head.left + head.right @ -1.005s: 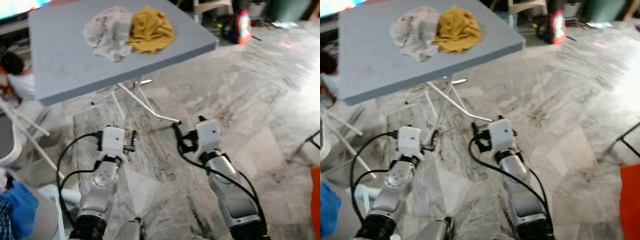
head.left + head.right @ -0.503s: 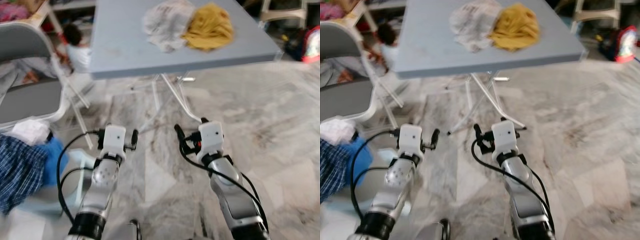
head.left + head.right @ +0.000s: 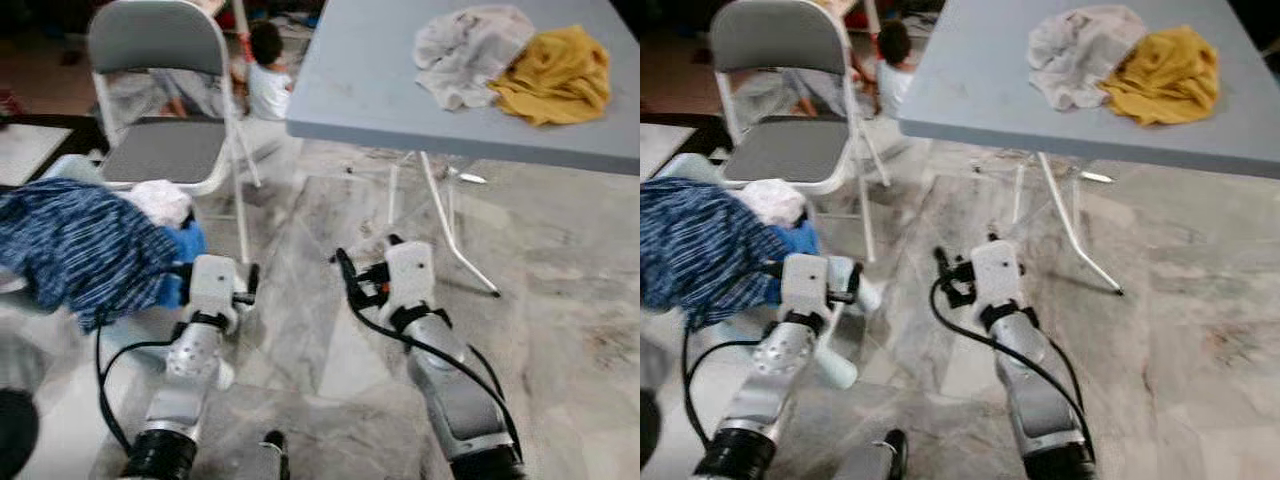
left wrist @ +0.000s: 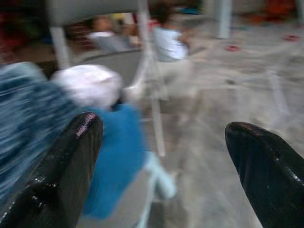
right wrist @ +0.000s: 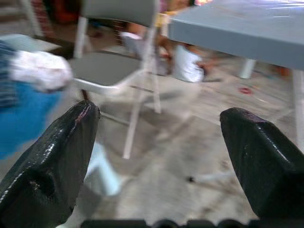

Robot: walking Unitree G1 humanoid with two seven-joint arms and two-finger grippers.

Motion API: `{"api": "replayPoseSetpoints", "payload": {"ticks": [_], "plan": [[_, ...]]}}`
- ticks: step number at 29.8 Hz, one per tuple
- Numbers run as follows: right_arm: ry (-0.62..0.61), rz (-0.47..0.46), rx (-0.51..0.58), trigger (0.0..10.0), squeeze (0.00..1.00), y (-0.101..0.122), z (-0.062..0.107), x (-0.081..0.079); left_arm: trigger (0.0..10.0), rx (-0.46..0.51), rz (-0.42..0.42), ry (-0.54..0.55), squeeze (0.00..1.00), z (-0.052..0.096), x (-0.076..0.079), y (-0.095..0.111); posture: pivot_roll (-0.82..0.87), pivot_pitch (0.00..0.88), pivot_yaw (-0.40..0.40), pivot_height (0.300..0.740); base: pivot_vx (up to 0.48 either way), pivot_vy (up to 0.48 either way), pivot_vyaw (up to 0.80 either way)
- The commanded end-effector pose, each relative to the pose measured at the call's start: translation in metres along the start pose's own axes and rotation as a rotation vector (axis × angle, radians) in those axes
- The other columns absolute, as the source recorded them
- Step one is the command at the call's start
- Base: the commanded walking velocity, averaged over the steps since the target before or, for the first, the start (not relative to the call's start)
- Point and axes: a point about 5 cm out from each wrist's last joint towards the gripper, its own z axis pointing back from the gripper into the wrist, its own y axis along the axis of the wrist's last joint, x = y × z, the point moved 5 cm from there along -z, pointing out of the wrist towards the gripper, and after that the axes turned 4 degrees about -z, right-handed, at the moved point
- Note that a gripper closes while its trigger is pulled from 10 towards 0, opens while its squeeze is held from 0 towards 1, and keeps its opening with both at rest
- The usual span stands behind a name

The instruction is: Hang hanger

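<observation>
Plainly, both the left gripper (image 4: 161,156) and right gripper (image 5: 156,156) are hanging with jaws released, holding nothing. With no hanger visible and the wrist views blurring, the robot is risking clipping the folding chair (image 3: 165,150) or the worktop (image 3: 400,90) legs.

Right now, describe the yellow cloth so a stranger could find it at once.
Look at the grey table beside the folding chair. Two crumpled cloths lie on its top, touching; the yellow cloth is mustard, the white cloth next to it pale.

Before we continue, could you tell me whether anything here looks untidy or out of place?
Yes: two cloths, white and yellow, lie crumpled on the grey table, and clothes are heaped loosely beside the folding chair.
</observation>
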Motion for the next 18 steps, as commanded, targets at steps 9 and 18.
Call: {"api": "replayPoseSetpoints", "payload": {"ticks": [9,18], "plan": [[-0.173,-0.079,0.041,10.0,0.00,0.006,0.008,0.033,10.0,-0.021,0.018,-0.051,0.00,0.005,0.009,-0.003,0.04,0.222,0.021,0.740,0.000,0.076,0.00],[-0.294,-0.105,0.027,10.0,0.00,0.001,0.020,0.065,10.0,-0.027,0.018,-0.065,0.00,0.010,0.010,-0.005,0.03,0.228,0.027,0.740,0.000,0.395,-0.49]]}}
